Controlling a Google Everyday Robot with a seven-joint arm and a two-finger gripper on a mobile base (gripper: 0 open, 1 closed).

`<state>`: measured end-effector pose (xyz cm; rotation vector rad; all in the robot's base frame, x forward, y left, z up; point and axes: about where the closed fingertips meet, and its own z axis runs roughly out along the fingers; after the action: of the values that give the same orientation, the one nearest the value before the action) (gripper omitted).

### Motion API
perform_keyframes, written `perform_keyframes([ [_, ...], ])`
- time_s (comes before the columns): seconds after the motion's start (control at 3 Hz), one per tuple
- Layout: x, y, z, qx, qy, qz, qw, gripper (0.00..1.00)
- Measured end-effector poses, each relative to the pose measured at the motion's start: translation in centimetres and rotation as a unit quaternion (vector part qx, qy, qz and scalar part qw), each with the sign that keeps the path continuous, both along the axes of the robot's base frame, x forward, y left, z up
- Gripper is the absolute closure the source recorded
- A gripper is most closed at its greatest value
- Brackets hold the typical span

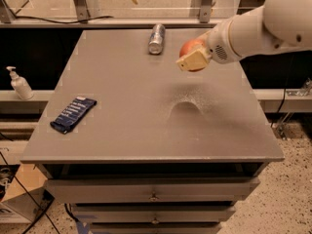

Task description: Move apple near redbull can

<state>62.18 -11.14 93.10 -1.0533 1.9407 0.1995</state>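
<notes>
The gripper (192, 56) is being held above the far right part of the table (146, 135), with the apple (188, 47) being clamped in it. Room for passing is being left between it and the redbull can (156, 38), which is lying on its side near the far edge. The left edge is being occupied by a dark-blue packet (73, 114), well apart from both.

Arm (256, 26): single, white, enters from the upper right, reaches left and slightly downward | Wrist: rounded white housing with a small perforated patch, just behind the fingers | Gripper (193, 58): tan fingers (195, 61) pointing left, held in the air, clamped around the apple (190, 46)
</notes>
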Motion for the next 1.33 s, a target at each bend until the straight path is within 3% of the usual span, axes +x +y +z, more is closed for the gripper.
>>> perform_keyframes([
  [0.33, 4.2, 0.2, -1.6, 0.013, -0.002, -0.026, 0.9996, 1.00],
  [0.67, 8.2, 1.1, -3.8, 0.030, 0.011, -0.033, 0.9990, 1.00],
  [1.33, 13.2, 3.2, -7.4, 0.076, 0.035, -0.030, 0.9961, 0.59],
])
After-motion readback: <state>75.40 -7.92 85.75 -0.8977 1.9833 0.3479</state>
